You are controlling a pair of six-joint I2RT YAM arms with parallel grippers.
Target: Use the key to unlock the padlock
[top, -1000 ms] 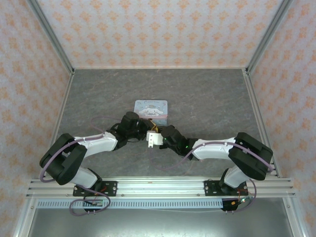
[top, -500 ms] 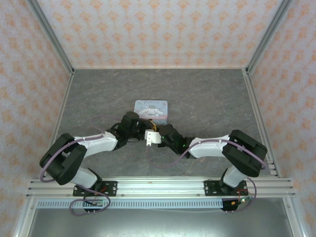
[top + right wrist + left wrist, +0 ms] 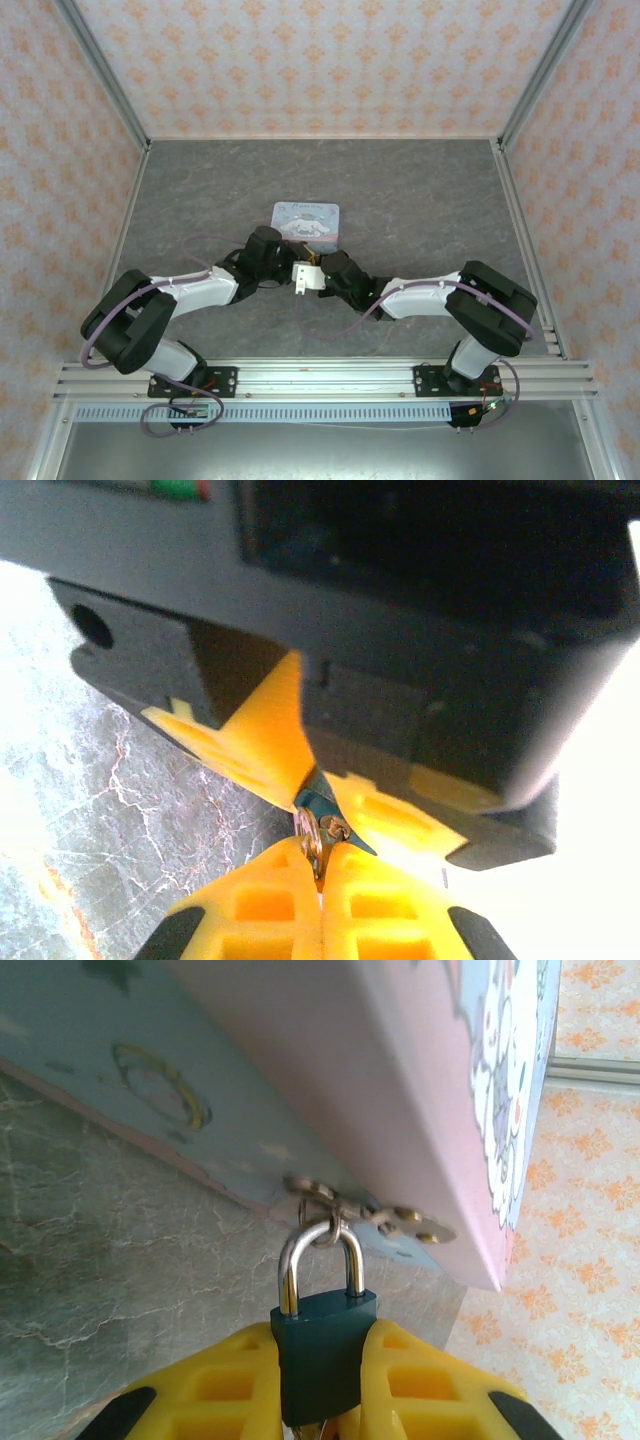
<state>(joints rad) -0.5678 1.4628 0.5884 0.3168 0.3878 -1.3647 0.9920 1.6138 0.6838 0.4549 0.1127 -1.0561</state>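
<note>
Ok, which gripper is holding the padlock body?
The left gripper: it clamps the teal padlock, while the right gripper pinches only the key.

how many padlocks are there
1. The padlock hangs from the tin's hasp, its body clamped between the left fingers; the right fingers pinch the key against it.

The left arm is bent at the elbow and stretched from 7 o'clock toward the middle of the top view. The right arm is bent the same way from 5 o'clock. The left gripper (image 3: 322, 1335) is pointed toward 3 o'clock and clamped on the padlock (image 3: 324, 1360). The right gripper (image 3: 320, 860) is pointed toward 9 o'clock and pinched tight on the key (image 3: 319, 835).
</note>
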